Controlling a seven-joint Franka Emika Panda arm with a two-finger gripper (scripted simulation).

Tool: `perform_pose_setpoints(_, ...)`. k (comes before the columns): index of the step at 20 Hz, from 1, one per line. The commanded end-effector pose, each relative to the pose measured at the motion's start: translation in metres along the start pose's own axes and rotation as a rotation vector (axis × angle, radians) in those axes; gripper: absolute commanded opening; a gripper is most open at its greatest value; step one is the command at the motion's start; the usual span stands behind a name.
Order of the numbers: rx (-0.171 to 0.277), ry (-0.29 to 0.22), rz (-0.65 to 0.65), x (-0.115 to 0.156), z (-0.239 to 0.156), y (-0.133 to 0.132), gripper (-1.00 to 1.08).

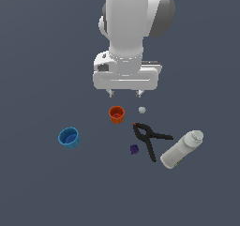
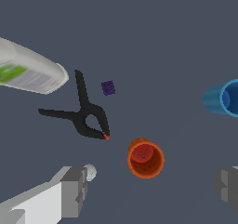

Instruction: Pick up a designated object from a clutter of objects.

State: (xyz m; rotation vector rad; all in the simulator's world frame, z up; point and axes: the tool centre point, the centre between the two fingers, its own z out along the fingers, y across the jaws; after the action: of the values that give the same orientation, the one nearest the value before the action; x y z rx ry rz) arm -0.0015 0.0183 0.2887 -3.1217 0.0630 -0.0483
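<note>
Pincer [image 1: 125, 93] wide open, holding nothing. Tiny grey ball [image 1: 142, 110] low under one finger [image 2: 74, 190], not between both. Orange cup [image 1: 116, 114] sits under gap instead.

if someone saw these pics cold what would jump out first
The big white arm with its open gripper hanging over the dark floor dominates the exterior view. Just below it sit the bright orange cup and the tiny grey ball. Next come the blue cup off at that view's left and the white bottle lying at its right, beside the black clamp.
</note>
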Motion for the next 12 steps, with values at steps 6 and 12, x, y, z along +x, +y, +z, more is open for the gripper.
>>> perform_pose_setpoints(6,-0.016,-0.008,-0.01,-0.019,0.061,-0.03,1.0)
perform_pose_setpoints(12,-0.025,-0.014,-0.025,-0.049,0.119,-0.059,1.0)
